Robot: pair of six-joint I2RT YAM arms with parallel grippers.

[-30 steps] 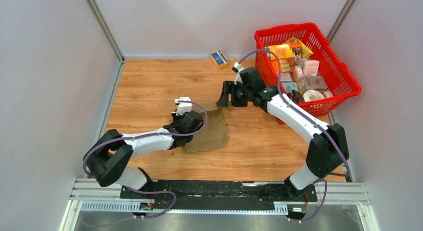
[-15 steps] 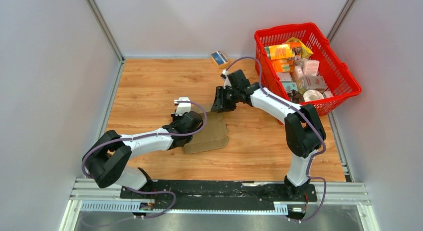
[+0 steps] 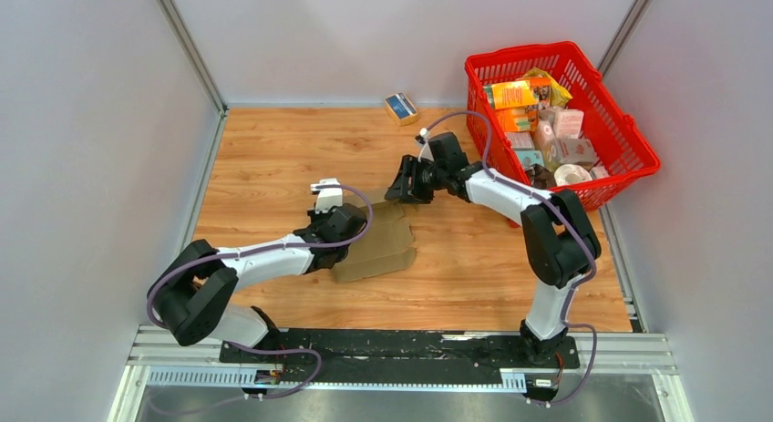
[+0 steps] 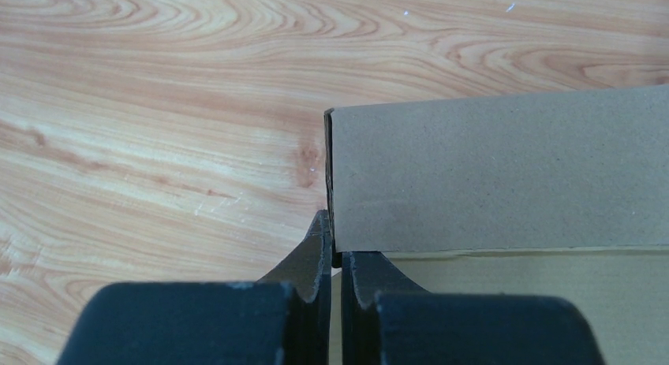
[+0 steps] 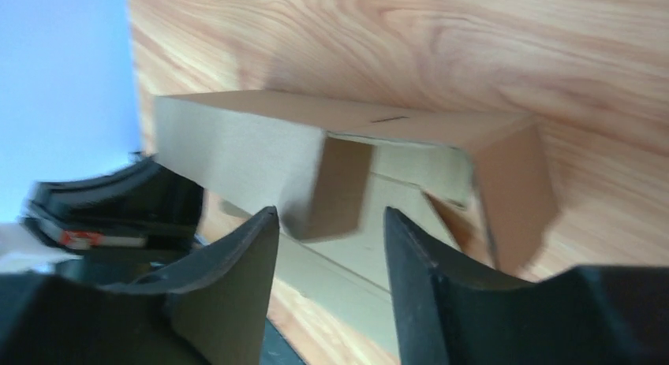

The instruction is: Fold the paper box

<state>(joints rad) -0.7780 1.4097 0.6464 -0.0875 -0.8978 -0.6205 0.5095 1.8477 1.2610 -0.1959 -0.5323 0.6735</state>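
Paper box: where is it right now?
In the top view the paper box sits centrally on the table, pinched by the left tool, with the open right tool at its far edge.

Matt cardboard paper box (image 4: 505, 172), glossy wood table (image 4: 158, 105)

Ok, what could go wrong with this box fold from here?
The left tool pinches only a corner of the raised wall of the plain brown corrugated cardboard box; it could slip off or crease it. The open right tool sits close to the half-raised end flaps; a push might crush them or slide the box.
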